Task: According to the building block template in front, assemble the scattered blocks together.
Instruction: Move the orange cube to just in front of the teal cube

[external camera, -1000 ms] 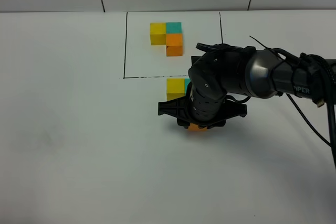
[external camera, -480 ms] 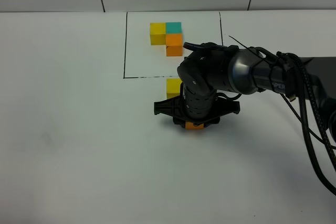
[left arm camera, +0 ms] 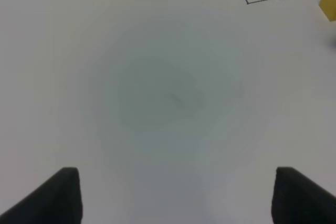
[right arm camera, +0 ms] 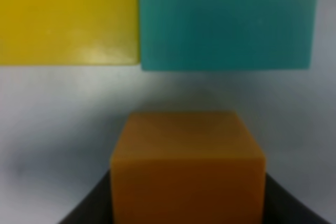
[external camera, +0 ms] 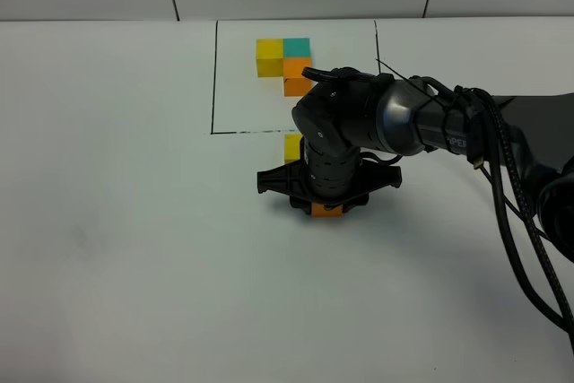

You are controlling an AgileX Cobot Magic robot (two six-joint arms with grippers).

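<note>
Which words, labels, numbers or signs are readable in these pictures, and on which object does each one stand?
White lettering on the right arm: partly hidden by a cable, too small to read surely.
Orange cube, yellow cube, teal cube, template: plain, no text.
Nothing else written is visible.

Template (external camera: 284, 59) behind 3 blocks (external camera: 291, 147) (nearby)

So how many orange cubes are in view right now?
2. The template's orange cube is at the back, inside the marked rectangle, partly behind the arm. The loose orange cube is gripped by the right gripper, just short of the yellow cube and teal cube.
</note>
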